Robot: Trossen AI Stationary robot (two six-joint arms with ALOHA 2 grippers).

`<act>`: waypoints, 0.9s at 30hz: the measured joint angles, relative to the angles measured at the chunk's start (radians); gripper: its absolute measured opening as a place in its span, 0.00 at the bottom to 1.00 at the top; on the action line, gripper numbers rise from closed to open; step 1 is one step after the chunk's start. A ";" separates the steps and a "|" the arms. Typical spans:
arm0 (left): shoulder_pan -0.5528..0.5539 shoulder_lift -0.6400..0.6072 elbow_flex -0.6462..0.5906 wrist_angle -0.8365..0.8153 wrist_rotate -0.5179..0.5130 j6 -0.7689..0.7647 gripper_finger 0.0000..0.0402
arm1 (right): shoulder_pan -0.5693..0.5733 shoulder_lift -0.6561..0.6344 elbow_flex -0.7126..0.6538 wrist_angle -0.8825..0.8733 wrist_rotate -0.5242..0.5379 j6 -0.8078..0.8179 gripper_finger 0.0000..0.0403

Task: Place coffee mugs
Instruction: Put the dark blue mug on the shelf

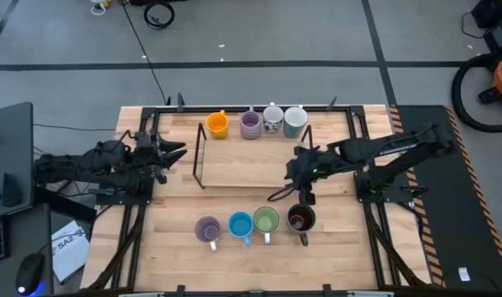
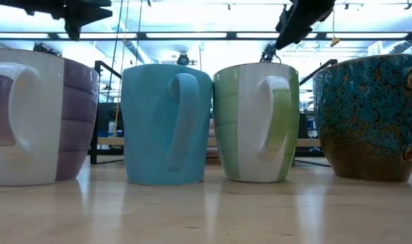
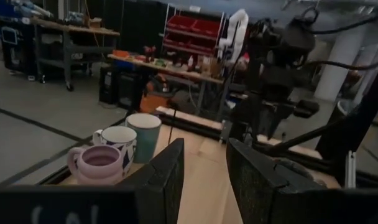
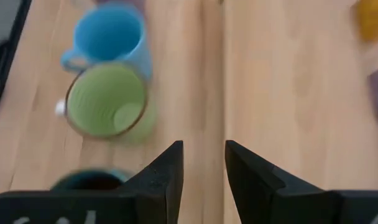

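Four mugs stand upright in a near row: lavender (image 1: 208, 229), blue (image 1: 240, 224), light green (image 1: 266, 220) and dark brown-black (image 1: 300, 219). Four more stand along the far edge: orange (image 1: 217, 124), lavender (image 1: 250, 124), white patterned (image 1: 272, 120) and teal. My right gripper (image 1: 299, 183) hovers open above the table, just far of the dark mug (image 4: 89, 180), with the green mug (image 4: 108, 102) and blue mug (image 4: 108, 34) ahead of it. My left gripper (image 1: 178, 151) waits open at the table's left, touching nothing.
A wooden shelf with black metal end frames stands at the table's middle, between the two rows and between the arms. Bare wood lies between the shelf and the near row. A black frame (image 1: 350, 124) runs around the table's edges.
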 joint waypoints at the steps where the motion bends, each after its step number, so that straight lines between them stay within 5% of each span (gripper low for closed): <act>1: 0.000 0.024 0.013 -0.001 0.000 0.000 0.31 | 0.008 0.022 0.018 -0.027 -0.010 -0.011 0.32; 11: 0.000 0.168 0.147 -0.020 0.000 0.001 0.31 | 0.108 0.243 0.212 -0.305 -0.059 -0.114 0.46; 27: -0.002 0.186 0.172 -0.064 0.001 -0.009 0.31 | 0.113 0.493 0.305 -0.453 -0.120 -0.165 0.46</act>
